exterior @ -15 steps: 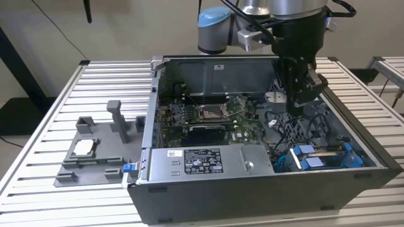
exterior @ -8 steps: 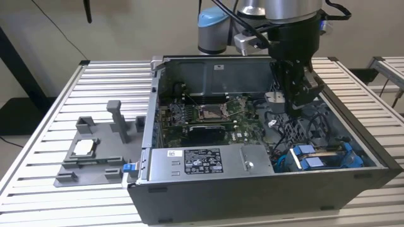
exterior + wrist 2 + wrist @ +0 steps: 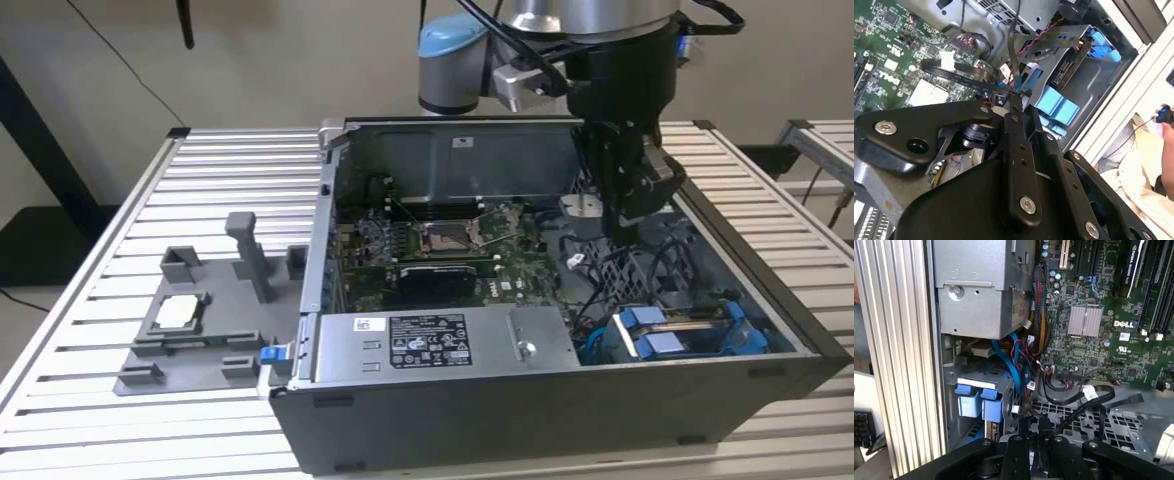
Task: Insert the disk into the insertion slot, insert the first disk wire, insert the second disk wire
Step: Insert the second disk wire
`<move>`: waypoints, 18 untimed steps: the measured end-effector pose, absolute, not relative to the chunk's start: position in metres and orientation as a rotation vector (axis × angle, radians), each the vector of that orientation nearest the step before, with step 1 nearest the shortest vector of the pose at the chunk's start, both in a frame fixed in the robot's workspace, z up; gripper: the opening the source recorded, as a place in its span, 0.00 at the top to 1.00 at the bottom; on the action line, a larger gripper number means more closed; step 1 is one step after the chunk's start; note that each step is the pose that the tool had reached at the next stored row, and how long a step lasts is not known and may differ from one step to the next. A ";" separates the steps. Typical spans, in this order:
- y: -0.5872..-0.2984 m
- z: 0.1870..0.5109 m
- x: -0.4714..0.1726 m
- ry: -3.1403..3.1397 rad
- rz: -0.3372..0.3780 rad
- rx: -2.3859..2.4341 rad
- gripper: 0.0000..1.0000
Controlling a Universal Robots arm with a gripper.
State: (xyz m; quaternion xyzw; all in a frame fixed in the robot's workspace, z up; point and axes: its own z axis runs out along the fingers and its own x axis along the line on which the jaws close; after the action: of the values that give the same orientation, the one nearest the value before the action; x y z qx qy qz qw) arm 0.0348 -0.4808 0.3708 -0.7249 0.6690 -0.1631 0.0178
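Observation:
The insertion slot, a grey bay with blue rails, sits in the open computer case's near corner on the exterior view's right, and appears too in the first wrist view. In the second wrist view a dark flat disk lies inside the slot. My gripper hangs inside the case, behind the slot and over the perforated floor. Its fingers are closed on the end of a flat black disk wire, which bears a white tag. The same wire loops up from the fingers in the first wrist view.
A long grey box with a white label lies beside the slot along the case front. The green motherboard fills the case's middle. Loose blue, red and black cables crowd the slot. A grey fixture stands outside the case. A person's hand is beyond the case wall.

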 end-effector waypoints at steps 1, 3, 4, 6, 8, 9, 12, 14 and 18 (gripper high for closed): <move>-0.481 0.371 0.034 2.078 -0.506 -2.251 0.77; -0.481 0.371 0.033 2.077 -0.507 -2.250 0.77; -0.481 0.371 0.032 2.076 -0.509 -2.249 0.77; -0.481 0.371 0.031 2.074 -0.514 -2.246 0.77; -0.481 0.371 0.030 2.074 -0.514 -2.246 0.77; -0.481 0.370 0.030 2.074 -0.514 -2.246 0.77; -0.481 0.368 0.030 2.074 -0.515 -2.245 0.77; -0.481 0.367 0.030 2.074 -0.516 -2.245 0.77; -0.481 0.367 0.031 2.074 -0.515 -2.245 0.77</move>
State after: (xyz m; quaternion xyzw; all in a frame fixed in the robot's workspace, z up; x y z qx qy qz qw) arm 0.0307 -0.4810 0.3667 -0.7241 0.6690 -0.1662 0.0212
